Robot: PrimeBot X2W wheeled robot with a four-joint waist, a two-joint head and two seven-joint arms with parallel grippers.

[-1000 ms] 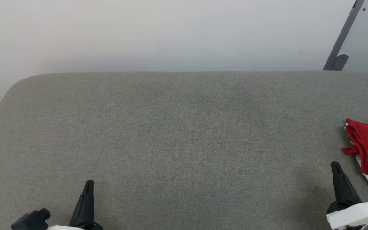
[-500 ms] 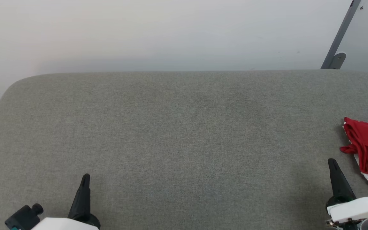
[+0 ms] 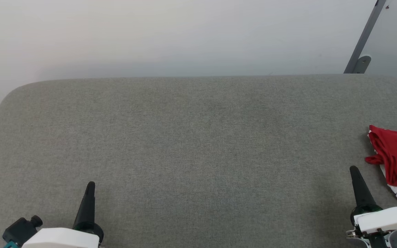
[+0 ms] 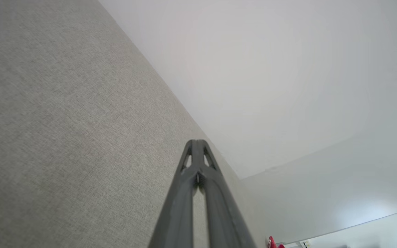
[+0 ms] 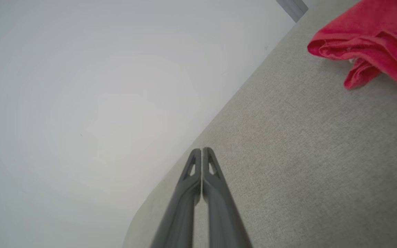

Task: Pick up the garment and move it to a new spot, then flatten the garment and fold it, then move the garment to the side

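Grey surface [image 3: 198, 137], pale wall behind. Garment [image 3: 396, 158] lies bunched at the right frame edge, just up-right of the jaws of the right arm [image 3: 388, 218] and far from the left arm [image 3: 60, 237]. Both jaws pressed together, empty.

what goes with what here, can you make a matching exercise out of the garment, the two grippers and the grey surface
1. garment
2. left gripper
3. right gripper
4. grey surface

A. shut, lower left of head view
B. red, crumpled at the right edge
C. shut, lower right, near the garment
D. woven fabric beneath everything

Pairs: 1-B, 2-A, 3-C, 4-D
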